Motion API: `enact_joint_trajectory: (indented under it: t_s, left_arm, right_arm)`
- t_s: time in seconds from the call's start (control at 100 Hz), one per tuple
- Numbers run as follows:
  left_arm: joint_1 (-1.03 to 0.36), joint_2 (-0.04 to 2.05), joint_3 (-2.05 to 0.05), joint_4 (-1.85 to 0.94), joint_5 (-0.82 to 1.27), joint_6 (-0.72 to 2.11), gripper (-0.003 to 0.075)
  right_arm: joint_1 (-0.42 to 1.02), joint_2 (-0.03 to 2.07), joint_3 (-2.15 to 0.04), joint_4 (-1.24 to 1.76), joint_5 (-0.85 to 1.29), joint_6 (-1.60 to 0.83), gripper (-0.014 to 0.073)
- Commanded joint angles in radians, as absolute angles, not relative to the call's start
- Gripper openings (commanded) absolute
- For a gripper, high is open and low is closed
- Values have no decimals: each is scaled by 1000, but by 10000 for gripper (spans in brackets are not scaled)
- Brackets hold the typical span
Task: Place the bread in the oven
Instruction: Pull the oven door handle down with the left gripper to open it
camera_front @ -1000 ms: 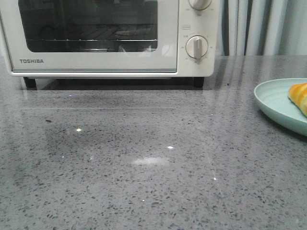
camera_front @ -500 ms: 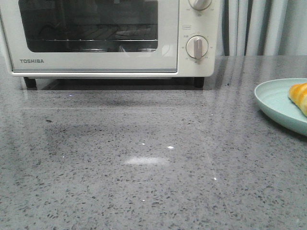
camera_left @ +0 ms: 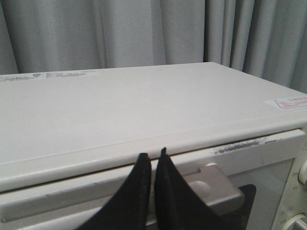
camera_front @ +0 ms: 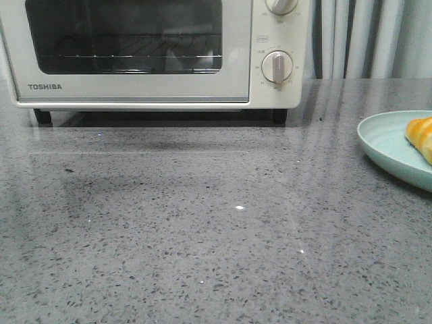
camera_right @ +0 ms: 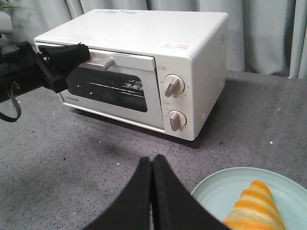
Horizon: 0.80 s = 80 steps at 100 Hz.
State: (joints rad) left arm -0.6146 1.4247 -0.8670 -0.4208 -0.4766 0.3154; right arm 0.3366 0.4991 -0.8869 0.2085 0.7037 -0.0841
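The cream-white oven (camera_front: 135,88) stands at the back of the table, and its glass door looks closed. My left gripper (camera_left: 152,155) is shut and holds nothing. Its tips sit at the door's top edge, just beside the door handle (camera_left: 216,184). The right wrist view shows that left gripper (camera_right: 81,51) next to the handle (camera_right: 103,61). The bread (camera_front: 422,135), striped golden-orange, lies on a mint-green plate (camera_front: 385,138) at the right edge. My right gripper (camera_right: 152,160) is shut and empty above the table, close to the plate (camera_right: 216,191) and the bread (camera_right: 252,208).
Two round dials (camera_front: 277,66) sit on the oven's right side. A grey curtain (camera_front: 364,37) hangs behind the table. The grey speckled tabletop (camera_front: 202,229) stretches between the oven and the plate. Neither arm shows in the front view.
A bright reflection on the tabletop drifted slightly left and then vanished, and reflections in the oven window shifted. The oven, plate and bread have not moved.
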Motion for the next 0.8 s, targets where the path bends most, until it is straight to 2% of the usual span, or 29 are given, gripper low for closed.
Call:
enact_joint_trajectory:
  t_s: [0.0, 0.2, 0.46, 0.79]
  left_arm:
    - [-622, 1396, -834, -441, -426, 312, -20]
    - [-638, 1325, -708, -461, -410, 312, -20]
    - [-738, 1141, -517, -469, -351, 312, -20]
    - [-885, 794, -500, -431, -205, 312, -20]
  right_arm:
    - [335, 511, -918, 220, 633, -93, -65]
    - [335, 511, -918, 220, 632, -93, -65]
    - [335, 511, -918, 220, 628, -93, -65]
    - [335, 519, -918, 209, 643, -93, -65]
